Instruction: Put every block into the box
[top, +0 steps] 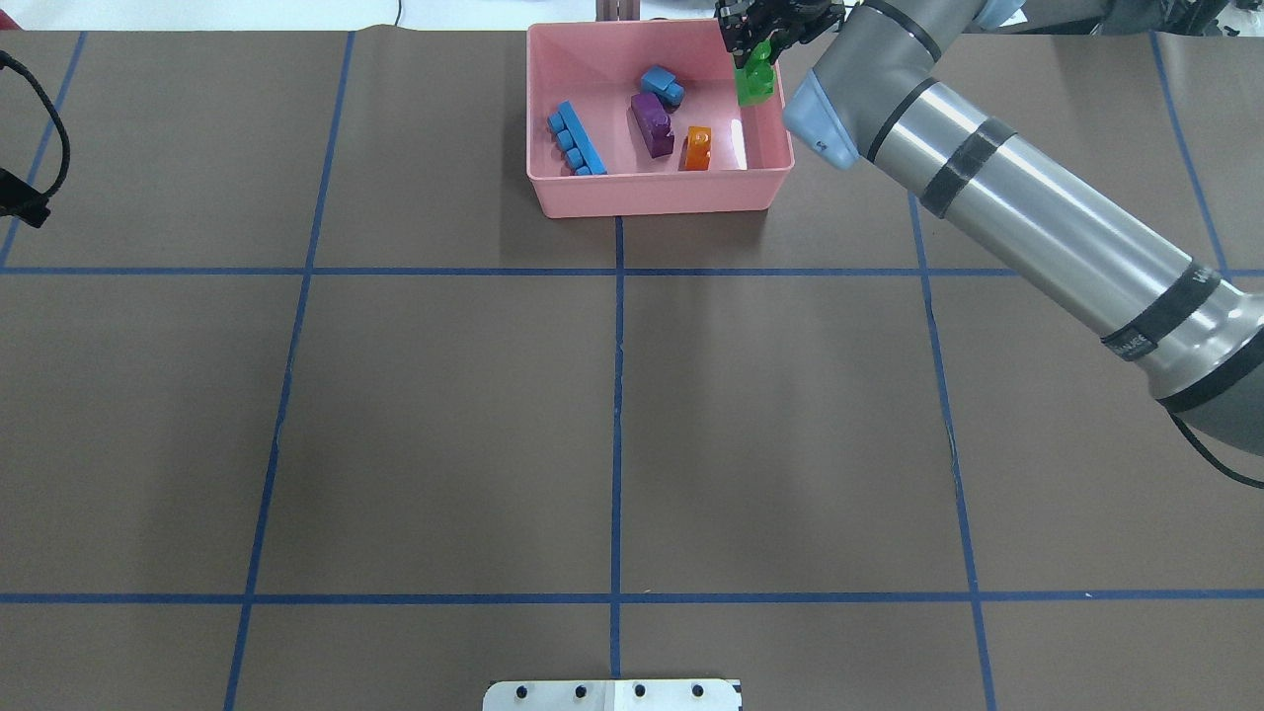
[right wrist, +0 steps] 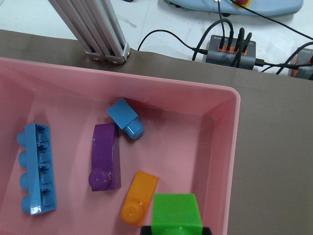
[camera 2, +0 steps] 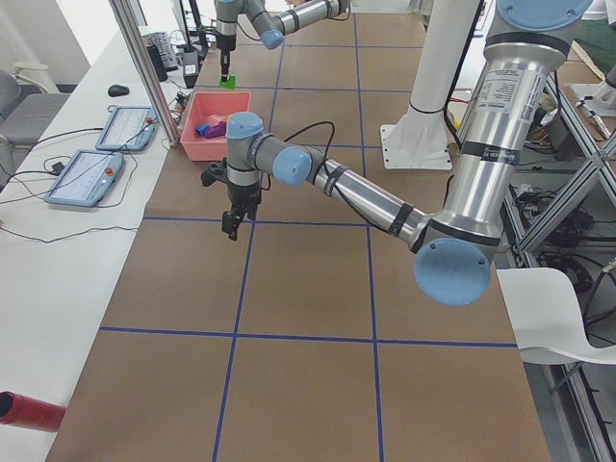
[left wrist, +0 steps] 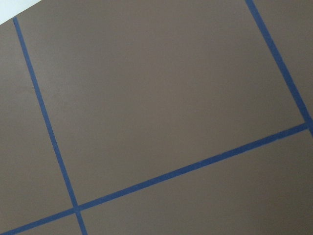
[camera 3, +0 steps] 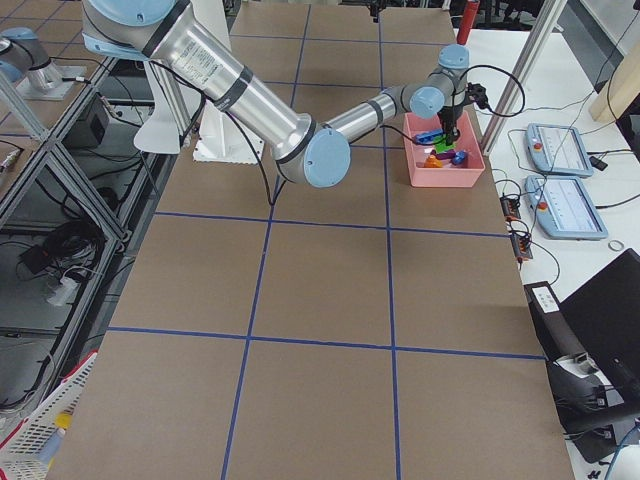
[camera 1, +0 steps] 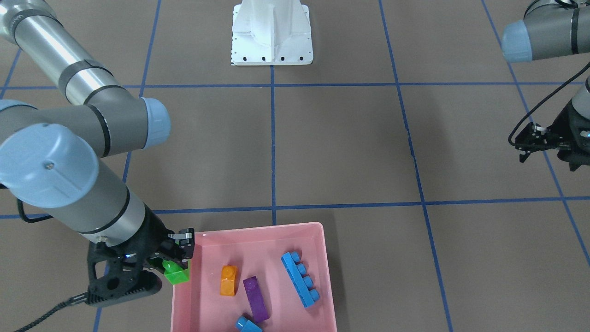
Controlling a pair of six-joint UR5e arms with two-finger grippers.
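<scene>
I am holding the green two-stud brick [camera 1: 176,275] in the right gripper [camera 1: 174,263], whose fingers [camera 1: 184,251] are clamping its upper part. The brick is hanging at the pink box [camera 1: 258,227], by the wall on the robot's right. From the wrist view I judge it to be just inside that wall and clear of the floor.

It is a light, rigid plastic piece with glossy, slippery faces. I am treating the flat side walls as the place to pinch, since the rounded studs would let it twist.

The orange brick [camera 1: 228,280], the purple brick [camera 1: 256,298], the long blue brick [camera 1: 300,285] and the small blue brick [camera 1: 246,324] are lying loose on the box's smooth floor. The small blue one is touching the purple one. All are hard and should bounce a little instead of breaking.

The left gripper [camera 1: 530,145] is hanging over the brown surface [top: 790,444], well apart from the box. Its fingers stand wide open.
</scene>
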